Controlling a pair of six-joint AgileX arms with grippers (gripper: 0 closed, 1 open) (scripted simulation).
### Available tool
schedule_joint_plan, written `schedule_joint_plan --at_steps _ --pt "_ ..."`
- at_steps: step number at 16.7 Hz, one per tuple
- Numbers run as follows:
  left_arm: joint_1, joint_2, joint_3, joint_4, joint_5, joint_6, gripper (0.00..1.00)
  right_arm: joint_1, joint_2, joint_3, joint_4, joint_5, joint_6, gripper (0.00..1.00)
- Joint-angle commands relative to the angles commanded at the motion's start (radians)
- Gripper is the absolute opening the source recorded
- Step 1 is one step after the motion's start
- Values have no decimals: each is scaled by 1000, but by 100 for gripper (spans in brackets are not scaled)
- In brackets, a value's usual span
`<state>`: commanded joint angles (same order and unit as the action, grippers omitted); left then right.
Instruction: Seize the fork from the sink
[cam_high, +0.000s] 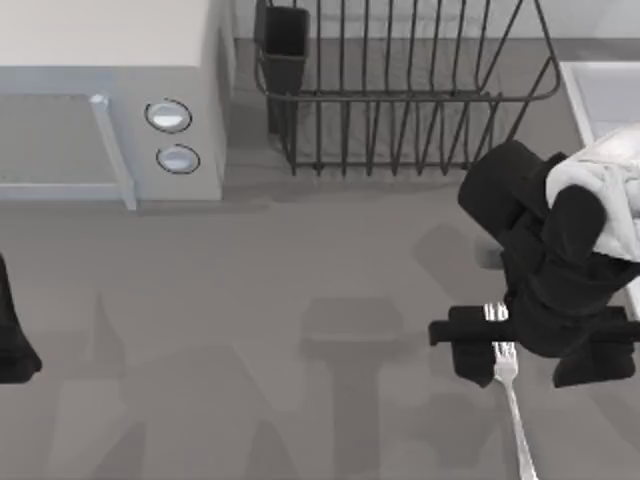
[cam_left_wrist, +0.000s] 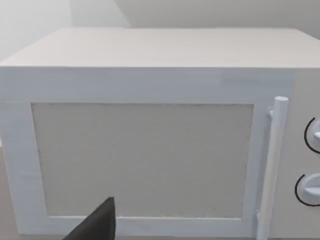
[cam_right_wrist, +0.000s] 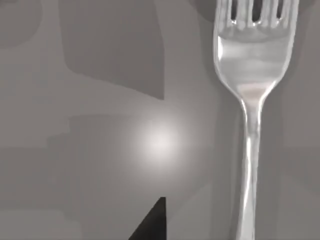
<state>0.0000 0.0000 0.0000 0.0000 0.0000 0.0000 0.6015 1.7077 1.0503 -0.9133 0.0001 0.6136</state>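
Our right gripper (cam_high: 497, 345) hangs over the right side of the worktop (cam_high: 300, 300), its dark bar crossing the fork (cam_high: 508, 385) just behind the tines, and we cannot tell whether its fingers are spread or closed on the metal. In the right wrist view the fork (cam_right_wrist: 252, 95) lies close below the camera, tines away and its slim handle running back toward us. It sits over the grey worktop rather than in the sink (cam_high: 585, 85), whose pale rim shows at the far right beside the dish rack (cam_high: 400, 90). We judge the fork light, stiff and slippery, thinner than our fingers, so the neck just behind the tines looks the best place to pinch it, squarely across its width. Our left gripper (cam_high: 12, 340) is parked at the left edge, facing the microwave (cam_left_wrist: 150, 150).
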Motion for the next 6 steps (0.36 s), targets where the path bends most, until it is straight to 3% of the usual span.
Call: schedule_joint_plan --at_steps 6 --pt "0 0 0 0 0 0 100 0 0 0 0 0 0 100"
